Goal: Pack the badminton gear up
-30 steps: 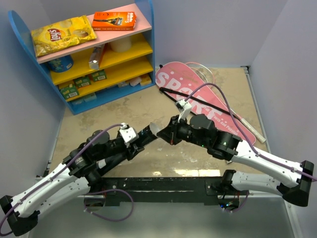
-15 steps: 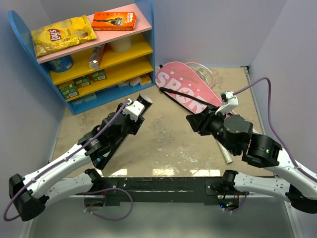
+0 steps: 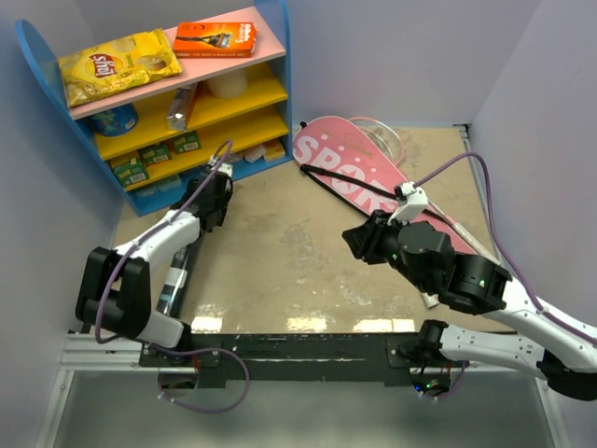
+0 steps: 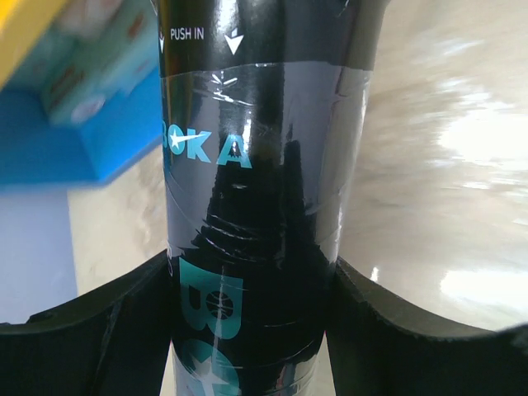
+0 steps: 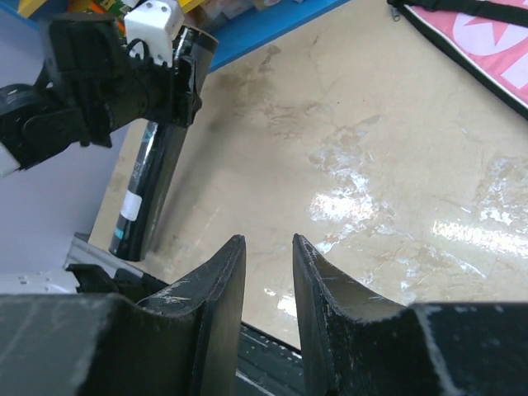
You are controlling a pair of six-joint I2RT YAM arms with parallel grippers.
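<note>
A long black tube [image 3: 176, 280] lies on the floor at the left, running from the shelf's foot toward the near edge. My left gripper [image 3: 216, 193] is shut on its far end. The left wrist view shows the tube [image 4: 256, 124] filling the gap between both fingers of the left gripper [image 4: 252, 264]. The right wrist view also shows the tube [image 5: 153, 181]. My right gripper [image 3: 353, 240] hovers over the bare floor, jaws a narrow gap apart and empty [image 5: 268, 239]. The pink "SPORT" cover [image 3: 350, 168] lies at the back right, and the racket's pale shaft [image 3: 462, 233] is beside it. No shuttlecocks are in view.
A blue shelf unit [image 3: 270, 89] stands at the back left, holding a yellow chip bag [image 3: 117, 65], an orange box [image 3: 215, 39] and small items. Purple walls close in the sides. A black rail [image 3: 298, 345] runs along the near edge.
My left arm has swung left from the middle to the shelf, carrying the tube. My right gripper has drawn back a little toward the right.
</note>
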